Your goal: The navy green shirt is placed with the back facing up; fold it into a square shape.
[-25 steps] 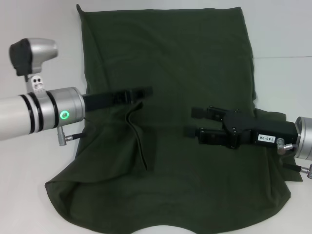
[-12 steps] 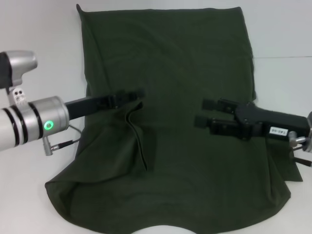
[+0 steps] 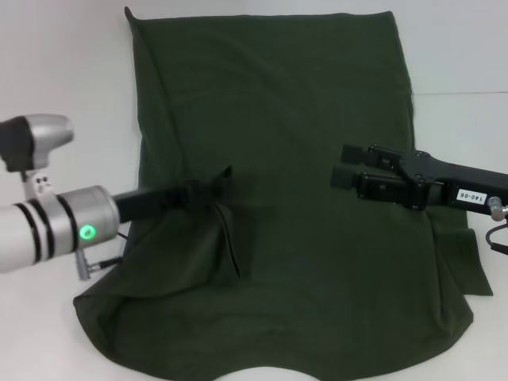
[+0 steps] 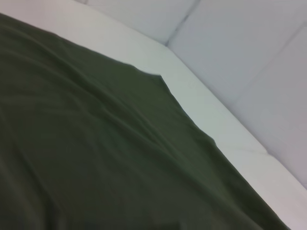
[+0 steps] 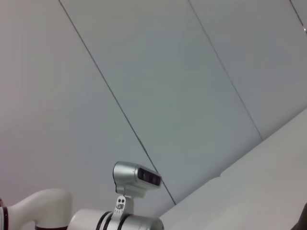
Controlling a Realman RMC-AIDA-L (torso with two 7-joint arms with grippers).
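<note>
The navy green shirt lies spread on the white table, plain side up, with its side parts folded in. A raised crease runs down its left-middle. My left gripper is low at the top of that crease, dark against the dark cloth. My right gripper hovers over the shirt's right-middle, jaws apart and empty. The left wrist view shows the shirt reaching a corner on the table.
The white table surrounds the shirt, with a pale panelled wall behind. The shirt's near edge lies flat on the table. The right wrist view shows the wall, my left arm and part of the table.
My left gripper has drawn back to the left and dropped down to the crease. My right gripper has pulled back to the right and slightly farther away. The shirt has not moved.
</note>
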